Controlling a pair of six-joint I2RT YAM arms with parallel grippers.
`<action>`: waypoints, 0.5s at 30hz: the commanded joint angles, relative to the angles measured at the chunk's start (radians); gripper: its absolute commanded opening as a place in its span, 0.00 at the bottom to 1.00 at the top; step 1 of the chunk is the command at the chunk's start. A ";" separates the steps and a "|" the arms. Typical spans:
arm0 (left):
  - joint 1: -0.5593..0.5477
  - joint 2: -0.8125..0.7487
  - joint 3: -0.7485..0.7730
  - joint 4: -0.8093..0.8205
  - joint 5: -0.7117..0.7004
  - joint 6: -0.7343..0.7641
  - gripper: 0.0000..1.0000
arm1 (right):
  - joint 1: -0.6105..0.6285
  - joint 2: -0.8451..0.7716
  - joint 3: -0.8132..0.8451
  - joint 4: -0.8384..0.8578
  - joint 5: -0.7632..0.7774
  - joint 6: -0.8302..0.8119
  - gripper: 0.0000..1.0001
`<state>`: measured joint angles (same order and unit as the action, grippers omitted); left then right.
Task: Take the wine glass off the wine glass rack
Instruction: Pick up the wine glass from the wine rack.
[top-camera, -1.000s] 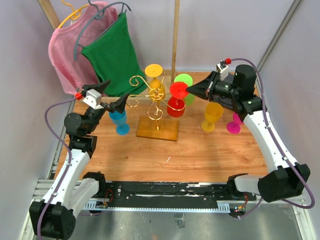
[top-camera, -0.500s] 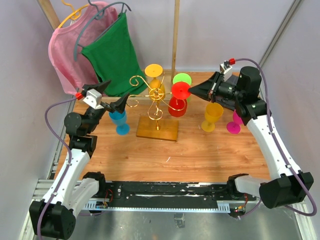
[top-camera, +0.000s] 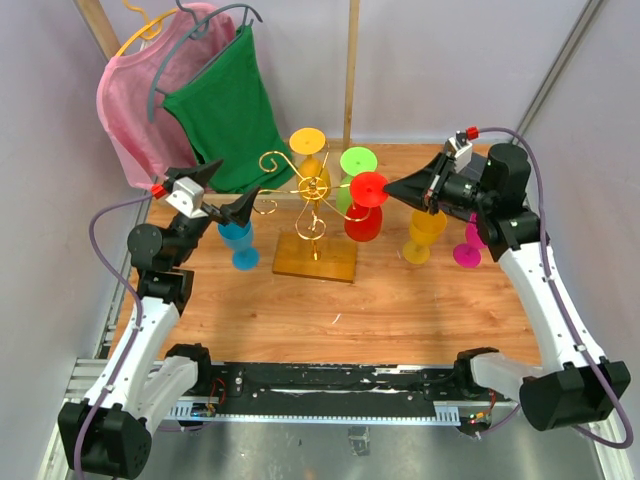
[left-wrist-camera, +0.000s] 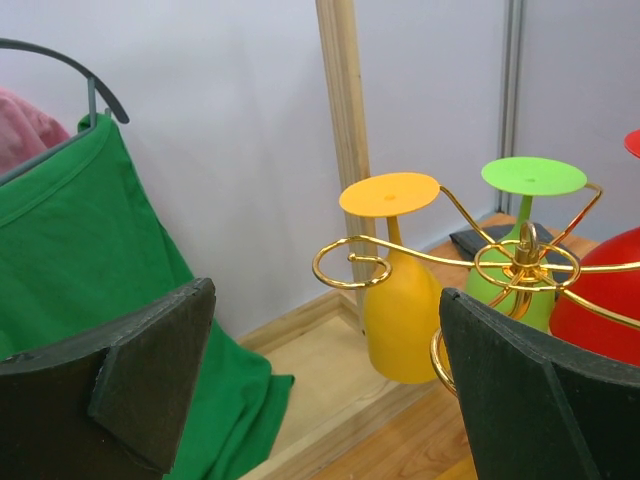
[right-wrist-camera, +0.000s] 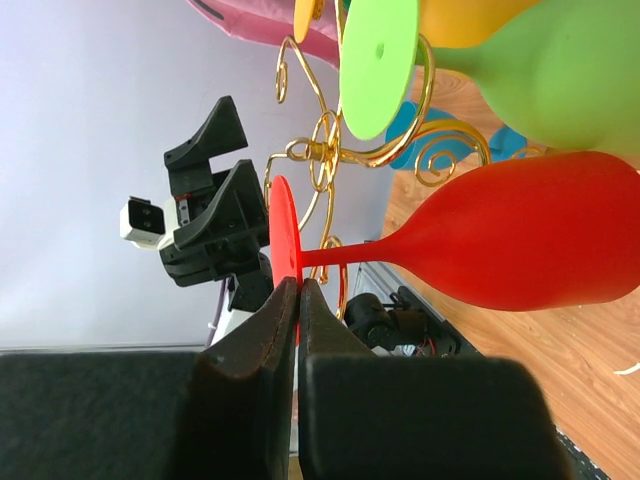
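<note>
The wine glass rack (top-camera: 313, 192) is a gold wire stand on a light-wood base (top-camera: 315, 260). A red wine glass (top-camera: 364, 220) hangs upside down at the rack's right side. My right gripper (top-camera: 389, 189) is shut on the rim of its round foot (right-wrist-camera: 283, 235). In the right wrist view (right-wrist-camera: 298, 287) its stem runs off to the red bowl (right-wrist-camera: 520, 245), close to the gold scroll arms (right-wrist-camera: 325, 150); I cannot tell whether they touch. My left gripper (top-camera: 232, 188) stands open by the rack's left scroll, and the left wrist view (left-wrist-camera: 325, 335) shows nothing between its fingers.
An orange glass (top-camera: 307, 142) and a green glass (top-camera: 357, 161) hang on the rack. On the table stand a blue glass (top-camera: 237, 243), a yellow glass (top-camera: 424, 232) and a magenta glass (top-camera: 467, 250). A pink shirt (top-camera: 140, 100) and a green shirt (top-camera: 225, 115) hang at back left.
My right gripper has drawn the red glass to the right and slightly down, away from the rack's post. The left arm has not moved.
</note>
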<state>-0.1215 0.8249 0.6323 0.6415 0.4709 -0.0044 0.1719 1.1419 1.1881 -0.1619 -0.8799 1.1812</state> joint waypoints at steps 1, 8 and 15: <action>-0.010 0.002 0.032 -0.003 0.015 0.000 1.00 | -0.022 -0.051 -0.029 -0.002 -0.025 0.002 0.01; -0.010 0.005 0.042 -0.012 0.011 -0.003 0.99 | -0.025 -0.108 -0.072 -0.009 -0.027 0.021 0.01; -0.010 0.001 0.050 -0.028 0.008 -0.007 0.99 | -0.063 -0.158 -0.101 -0.039 -0.035 0.020 0.01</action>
<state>-0.1215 0.8295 0.6464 0.6216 0.4740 -0.0063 0.1486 1.0187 1.1027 -0.1917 -0.8913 1.1896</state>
